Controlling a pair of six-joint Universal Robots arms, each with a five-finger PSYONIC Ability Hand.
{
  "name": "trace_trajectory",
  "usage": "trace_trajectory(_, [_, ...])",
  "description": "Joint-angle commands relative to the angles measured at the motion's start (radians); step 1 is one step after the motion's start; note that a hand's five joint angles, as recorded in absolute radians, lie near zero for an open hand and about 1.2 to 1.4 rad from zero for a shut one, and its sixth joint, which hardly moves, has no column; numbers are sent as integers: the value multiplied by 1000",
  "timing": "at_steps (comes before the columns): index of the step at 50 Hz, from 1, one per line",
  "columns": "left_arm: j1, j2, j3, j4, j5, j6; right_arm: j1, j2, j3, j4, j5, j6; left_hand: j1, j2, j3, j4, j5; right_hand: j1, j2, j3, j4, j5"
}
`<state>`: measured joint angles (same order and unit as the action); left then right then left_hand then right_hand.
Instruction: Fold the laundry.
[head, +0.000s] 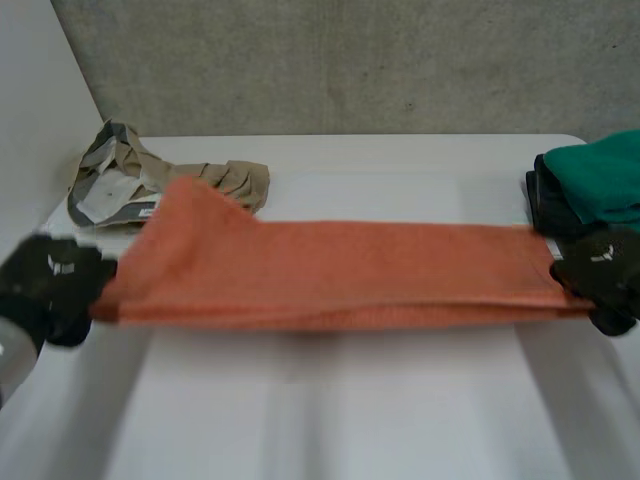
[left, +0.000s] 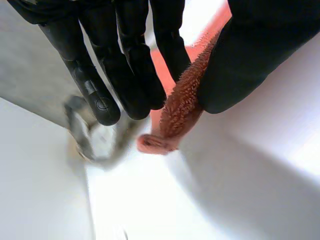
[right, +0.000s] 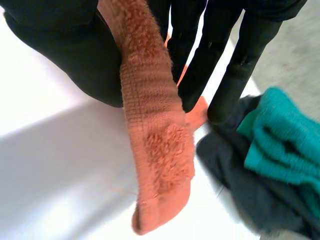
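Orange towel (head: 330, 270) hangs taut over the tabletop (head: 330, 410), left hand (head: 50, 285) at nine o'clock and right hand (head: 605, 268) at three pinching its ends; even tension should lay it flat.

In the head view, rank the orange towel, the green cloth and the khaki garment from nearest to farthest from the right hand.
1. Orange towel: its end is pinched in the right hand.
2. Green cloth: just behind that hand.
3. Khaki garment: farthest, at the far left.
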<state>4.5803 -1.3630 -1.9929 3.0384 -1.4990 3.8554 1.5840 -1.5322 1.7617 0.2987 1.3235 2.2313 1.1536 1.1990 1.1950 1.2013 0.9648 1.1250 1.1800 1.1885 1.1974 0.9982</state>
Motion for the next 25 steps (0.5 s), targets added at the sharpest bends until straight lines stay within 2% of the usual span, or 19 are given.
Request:
trace_trajectory(1, [11, 25, -81, -199, 32, 225, -41, -11, -2, 235, -9, -153, 243, 197, 201, 195, 257, 271, 216, 208, 199, 223])
trace_trajectory(4, [16, -22, -70, -133, 63, 217, -32, 68, -17, 168, -9, -119, 243, 197, 201, 195, 257, 271, 216, 208, 199, 223])
trace_trajectory(9, [-15, -229, 54, 49, 85, 168, -7, 225, -97, 39, 5, -4, 243, 197, 201, 195, 257, 271, 216, 208, 199, 223])
trace_trajectory(15, [-66, -487, 282, 120, 79, 92, 39, 395, -258, -19, 39, 88, 243, 197, 201, 195, 257, 271, 216, 208, 199, 223])
trace_trajectory(25, [-126, -844, 695, 145, -59, 36, 113, 633, -551, -44, 144, 122, 243, 197, 201, 195, 257, 271, 216, 208, 199, 223])
